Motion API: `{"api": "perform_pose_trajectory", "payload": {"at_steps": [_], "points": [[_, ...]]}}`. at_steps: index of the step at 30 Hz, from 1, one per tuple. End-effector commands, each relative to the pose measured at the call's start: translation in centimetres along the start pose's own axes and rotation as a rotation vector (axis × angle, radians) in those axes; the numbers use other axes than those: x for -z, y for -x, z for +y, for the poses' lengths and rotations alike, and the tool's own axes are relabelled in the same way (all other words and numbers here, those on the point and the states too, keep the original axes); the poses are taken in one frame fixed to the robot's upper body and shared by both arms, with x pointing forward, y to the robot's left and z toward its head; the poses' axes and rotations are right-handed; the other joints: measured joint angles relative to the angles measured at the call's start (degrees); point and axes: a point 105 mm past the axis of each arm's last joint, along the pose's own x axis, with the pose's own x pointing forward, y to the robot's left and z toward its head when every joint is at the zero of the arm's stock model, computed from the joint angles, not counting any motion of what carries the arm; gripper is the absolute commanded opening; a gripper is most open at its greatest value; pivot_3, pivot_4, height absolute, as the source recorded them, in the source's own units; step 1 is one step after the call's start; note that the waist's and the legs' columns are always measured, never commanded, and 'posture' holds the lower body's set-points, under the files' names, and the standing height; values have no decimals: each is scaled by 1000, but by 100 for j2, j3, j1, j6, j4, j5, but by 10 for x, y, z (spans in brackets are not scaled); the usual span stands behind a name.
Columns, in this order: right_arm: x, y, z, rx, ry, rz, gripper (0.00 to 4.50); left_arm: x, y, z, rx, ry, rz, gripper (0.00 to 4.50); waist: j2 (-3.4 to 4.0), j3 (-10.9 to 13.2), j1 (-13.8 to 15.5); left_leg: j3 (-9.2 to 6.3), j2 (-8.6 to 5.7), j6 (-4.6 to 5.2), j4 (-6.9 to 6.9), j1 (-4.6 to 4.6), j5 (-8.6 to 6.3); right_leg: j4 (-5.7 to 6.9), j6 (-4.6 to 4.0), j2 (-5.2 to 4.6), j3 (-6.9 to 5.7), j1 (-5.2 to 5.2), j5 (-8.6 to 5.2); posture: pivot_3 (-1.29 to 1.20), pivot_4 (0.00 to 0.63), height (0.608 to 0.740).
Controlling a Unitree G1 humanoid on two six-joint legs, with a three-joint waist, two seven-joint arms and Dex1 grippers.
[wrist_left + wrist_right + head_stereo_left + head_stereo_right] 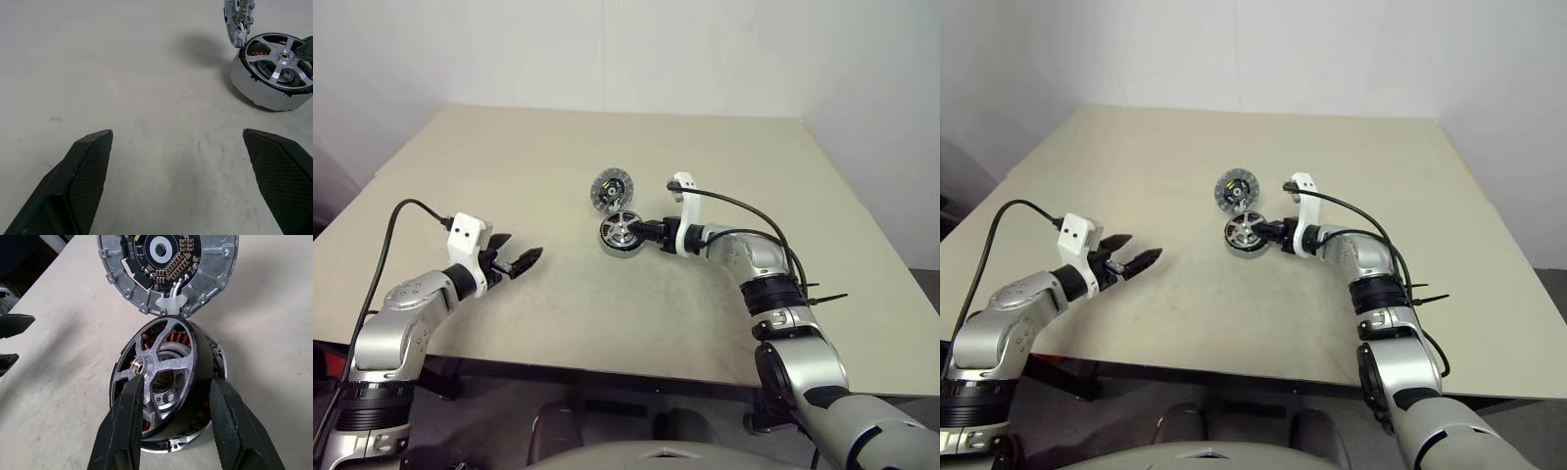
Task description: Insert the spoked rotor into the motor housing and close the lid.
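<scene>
The right gripper stands part open around the spoked rotor, not yet closed on it; the rotor sits tilted, partly sunk in the motor housing directly ahead of the fingers. Just beyond stands the lid, open and upright. The left gripper hangs wide and empty, well apart.

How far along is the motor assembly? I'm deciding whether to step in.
Partly done: the spoked rotor sits tilted in the motor housing, not yet seated flat. In hand: nothing yet; the right gripper is part open around the rotor. The left gripper hangs open, away from the parts. Left: seat the rotor, then close the lid, which stands open behind the housing.
</scene>
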Motion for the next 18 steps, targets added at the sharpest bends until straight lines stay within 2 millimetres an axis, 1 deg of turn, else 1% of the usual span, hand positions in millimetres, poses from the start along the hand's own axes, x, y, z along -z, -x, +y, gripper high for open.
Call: {"api": "perform_pose_trajectory", "payload": {"at_steps": [1,3,6,7,18], "points": [[-5,3,-7,45,20,-11,2097,-14,2,-1,-1,-35,-48,4500,0,0,0,0,0,0,0,0,0,0,0,0,0,0,0,0,0,740],[-5,3,-7,47,16,-11,1633,-14,2,-1,-1,-35,-48,4500,0,0,0,0,0,0,0,-1,0,0,0,0,0,1,0,0,0,740],[-4,2,-4,33,23,-5,646,-14,2,-1,-1,-34,-48,4500,0,0,-4,0,0,0,0,-1,0,-1,0,0,0,1,0,0,0,740],[-3,2,-4,32,27,-3,431,-14,2,-1,-1,-34,-48,4500,0,0,-4,0,0,0,0,-2,0,-1,0,1,0,1,0,0,0,740],[-3,2,-2,22,32,2,431,-13,2,-1,-2,-35,-47,4500,-1,0,6,0,-1,1,2,0,0,-1,0,-1,-1,-1,0,0,0,740]]}}
